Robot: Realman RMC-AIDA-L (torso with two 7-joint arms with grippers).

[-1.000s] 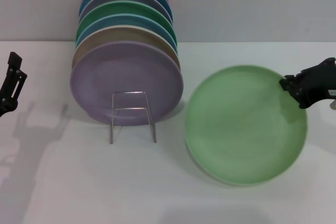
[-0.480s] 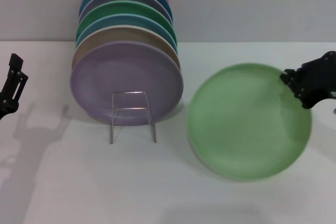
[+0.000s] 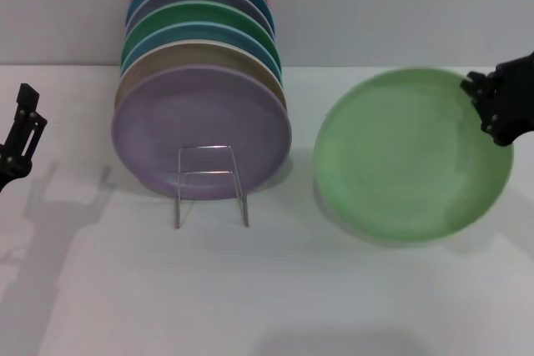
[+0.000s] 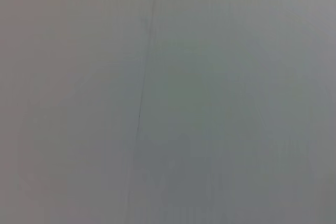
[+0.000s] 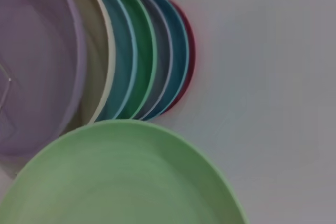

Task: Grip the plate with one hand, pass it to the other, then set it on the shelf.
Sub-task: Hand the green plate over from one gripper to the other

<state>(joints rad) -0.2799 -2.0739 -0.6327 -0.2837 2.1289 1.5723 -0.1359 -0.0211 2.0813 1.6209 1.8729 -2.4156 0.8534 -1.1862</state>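
The right gripper (image 3: 482,106) clamps the plate (image 3: 409,156) by its rim, tilted above the table (image 3: 267,289). The left gripper (image 3: 21,135) hangs at the left edge, well apart; it is open. No writing is legible.

A white table (image 3: 275,298) meets a plain pale grey wall (image 3: 392,6) — soft shadows, even light.

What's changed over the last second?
The right gripper, shut on the rim of the plate, has lifted it off the table and tilted it up, carrying it slightly rightward. The left gripper, the shelf and the racked plates stayed put.
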